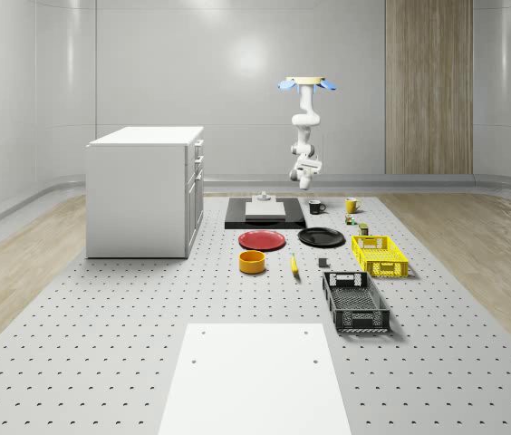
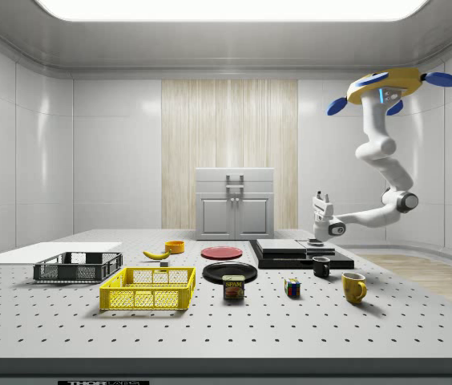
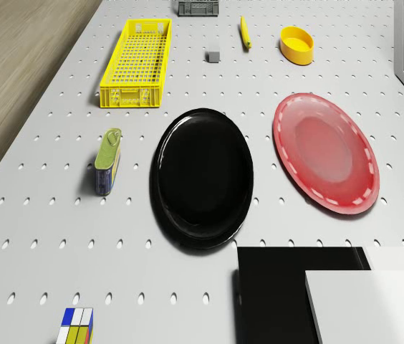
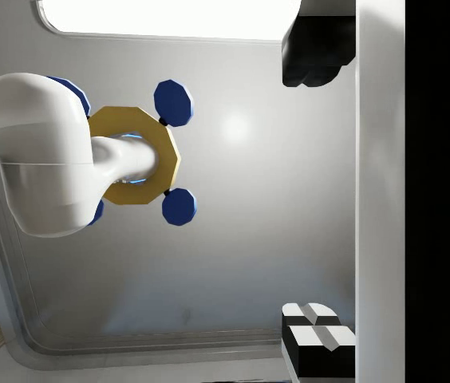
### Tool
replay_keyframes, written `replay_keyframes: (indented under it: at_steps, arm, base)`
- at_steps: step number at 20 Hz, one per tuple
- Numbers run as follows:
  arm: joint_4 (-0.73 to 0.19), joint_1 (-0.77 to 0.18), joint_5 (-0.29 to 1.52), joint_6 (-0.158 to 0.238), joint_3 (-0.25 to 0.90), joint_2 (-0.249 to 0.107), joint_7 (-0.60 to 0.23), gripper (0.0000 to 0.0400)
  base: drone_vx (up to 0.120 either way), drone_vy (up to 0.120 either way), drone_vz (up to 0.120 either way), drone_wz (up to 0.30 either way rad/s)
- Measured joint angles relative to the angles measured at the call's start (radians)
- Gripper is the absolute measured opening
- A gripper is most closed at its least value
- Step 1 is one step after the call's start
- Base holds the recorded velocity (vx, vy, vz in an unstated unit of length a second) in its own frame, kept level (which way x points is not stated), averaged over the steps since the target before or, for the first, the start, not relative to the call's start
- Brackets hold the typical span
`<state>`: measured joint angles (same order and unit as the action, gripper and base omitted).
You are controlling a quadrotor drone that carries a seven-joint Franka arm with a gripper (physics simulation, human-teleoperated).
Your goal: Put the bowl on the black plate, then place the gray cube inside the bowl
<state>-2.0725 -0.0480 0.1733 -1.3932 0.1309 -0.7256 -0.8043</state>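
Note:
The yellow bowl (image 1: 252, 262) (image 3: 296, 44) (image 2: 175, 246) stands upright on the table, in front of the red plate. The black plate (image 1: 321, 237) (image 3: 202, 175) (image 2: 229, 272) lies bare beside the red plate. The small gray cube (image 1: 322, 264) (image 3: 213, 55) rests between the banana and the yellow crate. The drone (image 1: 305, 84) (image 2: 390, 87) hovers high above the table's far end. Its arm hangs down, and my gripper (image 1: 306, 181) (image 2: 320, 200) is in the air above the black slab, far from bowl and cube. In the wrist view the gripper (image 4: 317, 195) points up at the drone, open and holding nothing.
A red plate (image 3: 326, 150), a banana (image 3: 245, 32), a yellow crate (image 3: 138, 63), a can (image 3: 107, 160) and a colour cube (image 3: 77, 326) surround the black plate. A black slab (image 1: 265, 222), two mugs (image 1: 316, 207), a black crate (image 1: 355, 301) and a white cabinet (image 1: 142, 190) also stand here.

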Motion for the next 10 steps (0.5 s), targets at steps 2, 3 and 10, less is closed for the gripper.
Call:
replay_keyframes:
  at_steps: [2, 3, 10]
  arm:
    - [-0.012, -0.015, 0.070, -0.003, 0.049, -0.004, -0.010, 0.0400]
    - [-0.022, -0.025, 0.114, -0.005, 0.080, -0.006, -0.016, 0.0400]
    - [-0.235, -0.156, 0.655, -0.031, 0.436, -0.055, -0.118, 0.0400]
  base:
    - [0.120, 0.000, 0.000, 0.000]
    - [0.120, 0.000, 0.000, 0.000]
    - [0.120, 0.000, 0.000, 0.000]
